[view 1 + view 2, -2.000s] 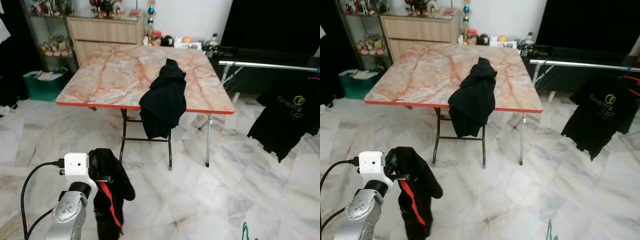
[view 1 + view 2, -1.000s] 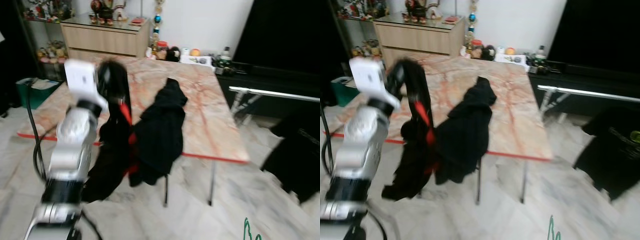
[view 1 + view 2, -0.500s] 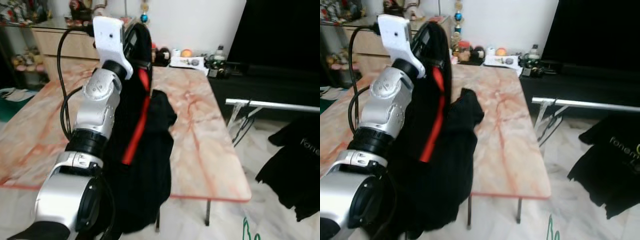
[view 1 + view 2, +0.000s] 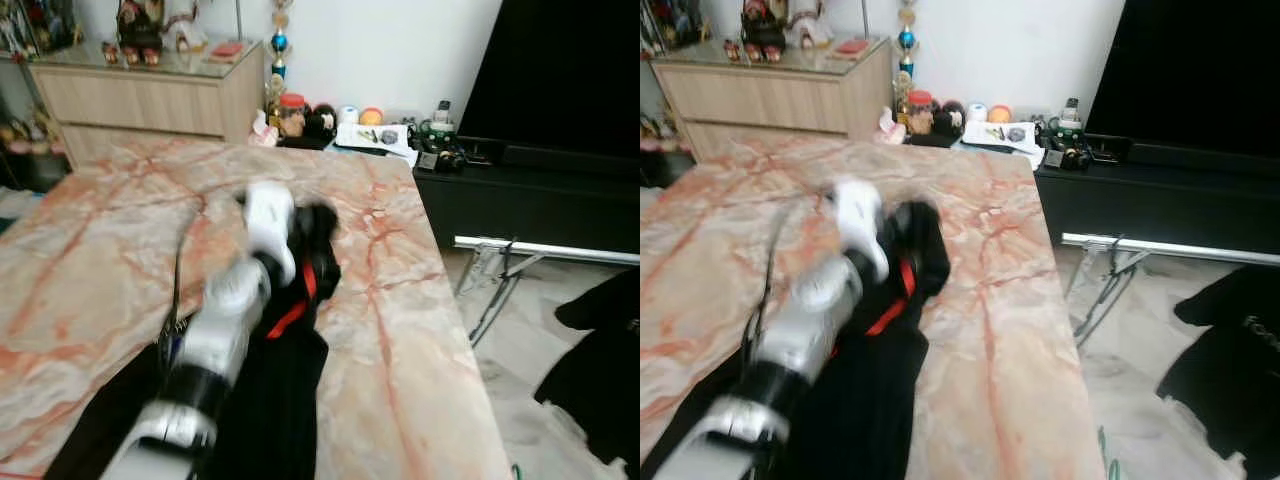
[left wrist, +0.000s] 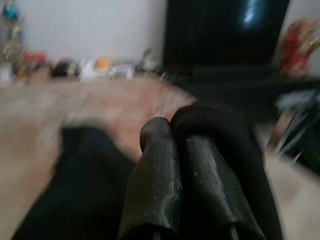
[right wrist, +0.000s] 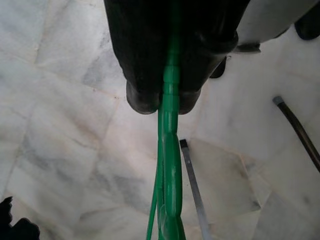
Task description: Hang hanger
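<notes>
The left arm (image 4: pixel 215 340) reaches forward over the marble table (image 4: pixel 100 260) and looks blurred. Its left gripper (image 5: pixel 187 150) is closed on a black garment (image 4: pixel 315 235) with a red strip (image 4: pixel 297 305). In the left wrist view the two fingers (image 5: pixel 155 175) lie together and the black cloth wraps over one of them. The garment is held above the table top, and more black cloth (image 4: pixel 275 410) lies on the table under the arm and hangs to the near edge.

The right gripper (image 6: pixel 167 100) is closed on a green hanger (image 6: pixel 169 175). In the right wrist view the thin green bar passes between the two fingertips and goes on past them, above the marble floor (image 6: pixel 65 150). A table leg stands on the floor near it. In the eye views a small green tip of the hanger shows at the bottom edge, right of the table.

Behind the table is a wooden cabinet (image 4: pixel 140 95) with small figures (image 4: pixel 140 25) on top. Beside it, low against the white wall, stand some small items, among them a jar with a red lid (image 4: pixel 291 112); its contents I cannot tell. On the right is a dark TV unit (image 4: pixel 530 190) with a metal rail (image 4: pixel 550 250) in front of it. A black shirt (image 4: pixel 600 370) hangs at the far right.
</notes>
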